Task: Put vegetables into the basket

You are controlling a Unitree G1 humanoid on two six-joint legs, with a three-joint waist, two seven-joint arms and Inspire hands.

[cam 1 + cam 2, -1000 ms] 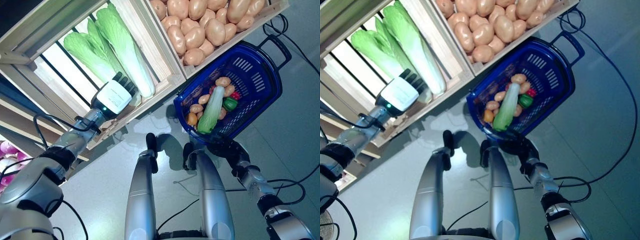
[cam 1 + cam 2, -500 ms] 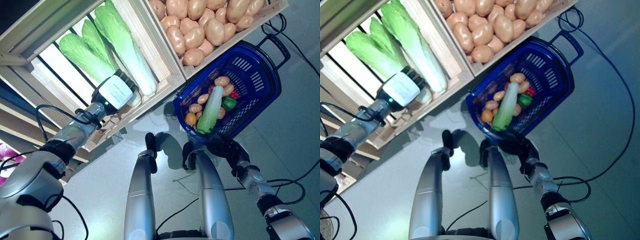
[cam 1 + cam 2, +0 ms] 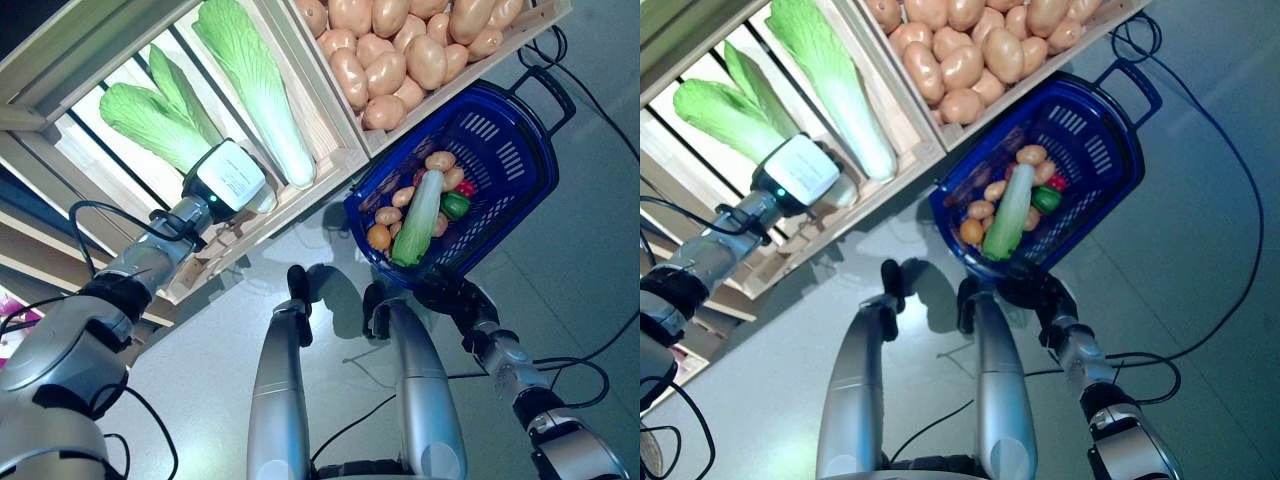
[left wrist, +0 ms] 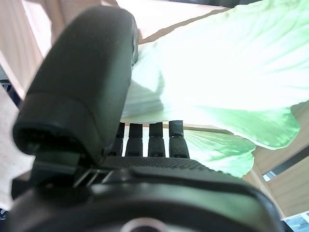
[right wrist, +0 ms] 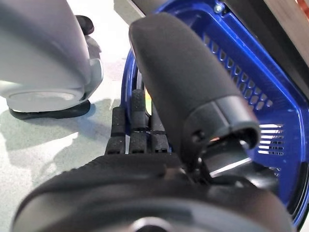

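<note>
Seemingly curled round the near end of a cabbage (image 3: 150, 120), the left hand (image 3: 228, 178) sits along its axis; the right hand (image 3: 450, 296) is open at the basket's rim.

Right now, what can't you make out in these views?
- Left hand grip: head views show only its back over a cabbage; in the wrist view the thumb and glare hide any contact.
- Right hand by the basket: fingers are open at the rim; the thumb hides any contact.
- Potato crate: cut off by the top edge.
</note>
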